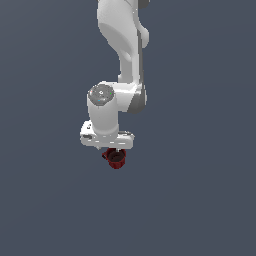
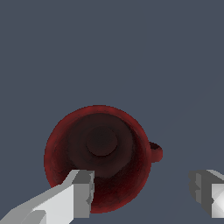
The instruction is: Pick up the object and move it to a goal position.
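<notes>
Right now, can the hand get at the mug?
Probably yes: the hand is open right above the upright mug, nothing between them, though one finger sits over its opening, so centring may help.

Arm (image 1: 122, 55) vertical, wrist down; gripper (image 2: 142, 192) fingers (image 2: 81, 192) spread apart.

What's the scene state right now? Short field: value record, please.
object: dark red mug, upright, opening facing the wrist camera
handle: small loop on the mug's side
gripper: white gripper, above the mug, jaws apart
finger placement: one finger overlaps the mug's opening in the wrist view, the other sits outside the rim on the handle side
contact: cannot tell
arm: white arm reaching down from the top of the exterior view
surface: plain dark grey-blue
goal marker: none visible
</notes>
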{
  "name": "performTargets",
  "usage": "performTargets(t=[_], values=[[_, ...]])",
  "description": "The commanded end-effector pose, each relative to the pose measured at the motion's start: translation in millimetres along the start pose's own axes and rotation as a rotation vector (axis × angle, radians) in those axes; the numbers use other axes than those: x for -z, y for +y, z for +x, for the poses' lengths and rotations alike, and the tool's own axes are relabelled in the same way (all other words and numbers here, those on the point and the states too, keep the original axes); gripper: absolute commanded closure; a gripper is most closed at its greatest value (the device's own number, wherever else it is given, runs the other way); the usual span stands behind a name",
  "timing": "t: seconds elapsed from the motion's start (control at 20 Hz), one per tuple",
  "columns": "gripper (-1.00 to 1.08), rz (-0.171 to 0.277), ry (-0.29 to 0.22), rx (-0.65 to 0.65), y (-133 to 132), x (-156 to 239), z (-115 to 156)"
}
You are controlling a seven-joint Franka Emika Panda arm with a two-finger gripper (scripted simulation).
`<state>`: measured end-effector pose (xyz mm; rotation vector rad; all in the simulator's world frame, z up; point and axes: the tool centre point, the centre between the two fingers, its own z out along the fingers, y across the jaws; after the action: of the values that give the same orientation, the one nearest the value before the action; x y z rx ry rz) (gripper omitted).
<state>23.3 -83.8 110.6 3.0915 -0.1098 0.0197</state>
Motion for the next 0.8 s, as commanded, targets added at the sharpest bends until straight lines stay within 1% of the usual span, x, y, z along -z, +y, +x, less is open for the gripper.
performTargets(t=[0.0,0.35,0.75], values=[[-0.60,-0.006,0.002,-0.006,8,-6,2],[-0.60,-0.007,0.000,-0.008,9,-11,2],[-0.60,-0.008,0.001,-0.009,11,-37,2]])
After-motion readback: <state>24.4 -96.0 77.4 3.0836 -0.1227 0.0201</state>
